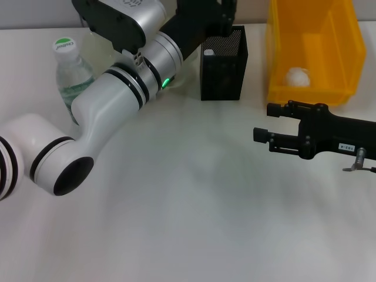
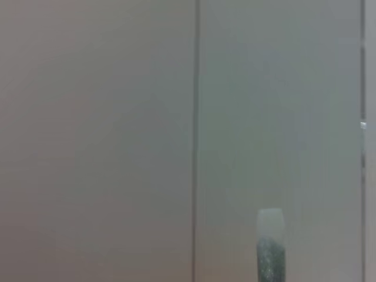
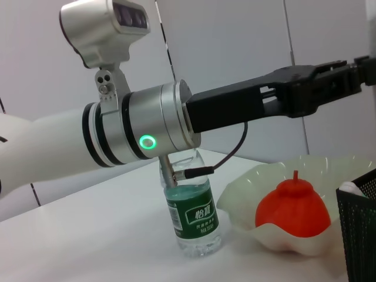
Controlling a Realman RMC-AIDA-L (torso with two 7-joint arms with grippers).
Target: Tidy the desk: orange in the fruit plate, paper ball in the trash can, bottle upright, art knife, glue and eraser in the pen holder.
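My left arm (image 1: 135,76) reaches across the back of the desk, and its black gripper (image 3: 352,76) hangs above the black mesh pen holder (image 1: 223,63). A white item (image 1: 208,51) shows at the holder's rim. The orange (image 3: 291,205) lies in the white wavy fruit plate (image 3: 247,182). The clear bottle with a green cap (image 1: 69,70) stands upright at the back left; it also shows in the right wrist view (image 3: 191,217). A white paper ball (image 1: 296,76) lies in the yellow trash bin (image 1: 311,23). My right gripper (image 1: 264,122) is open and empty, in front of the bin.
The pen holder stands between the fruit plate and the yellow bin along the back edge. My left arm's elbow (image 1: 64,167) rests low over the desk's left side. The left wrist view shows a grey wall and a small white and grey item at the bottom.
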